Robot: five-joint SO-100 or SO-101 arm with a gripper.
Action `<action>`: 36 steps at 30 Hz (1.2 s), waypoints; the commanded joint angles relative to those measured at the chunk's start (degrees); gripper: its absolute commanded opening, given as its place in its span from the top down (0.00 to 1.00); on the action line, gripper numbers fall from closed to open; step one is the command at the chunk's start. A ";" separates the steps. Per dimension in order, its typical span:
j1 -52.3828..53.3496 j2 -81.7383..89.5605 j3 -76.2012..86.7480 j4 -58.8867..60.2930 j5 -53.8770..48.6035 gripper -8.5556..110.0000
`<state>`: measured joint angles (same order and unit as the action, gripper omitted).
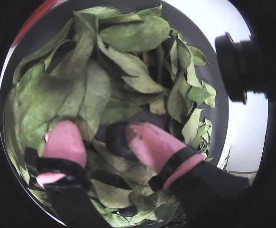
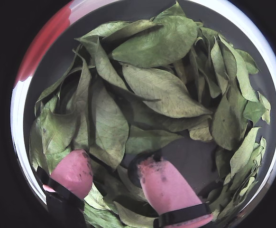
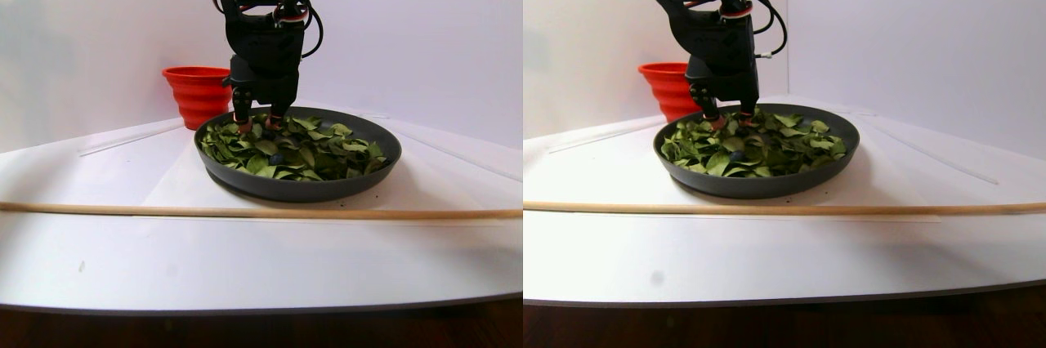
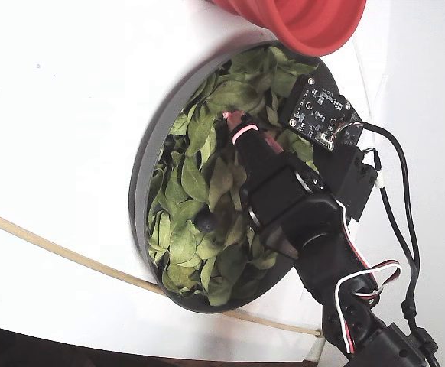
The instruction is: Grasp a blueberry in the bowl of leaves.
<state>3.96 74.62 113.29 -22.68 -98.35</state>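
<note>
End effector point(image 1: 105, 135) with pink-padded fingers point(image 1: 150, 145) apart, lowered among small green oval leaves point(image 2: 157, 85); a dark round blueberry point(image 1: 116, 138) seemingly lies between them, touching the right pad. Wide dark grey bowl point(image 3: 298, 187) rests on white worktop point(image 3: 245, 258); red ribbed cup point(image 3: 196, 95) behind left.

A staged robot test bench is showing: a plain white desk point(image 3: 245, 258) is sitting against bare white walls point(image 3: 425, 29), and exposed servo wiring point(image 4: 394, 229) is running along the arm.
</note>
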 commanded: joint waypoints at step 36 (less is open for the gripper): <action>0.00 10.90 -0.53 -0.44 -3.78 0.77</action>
<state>3.96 78.49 113.38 -22.59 -101.78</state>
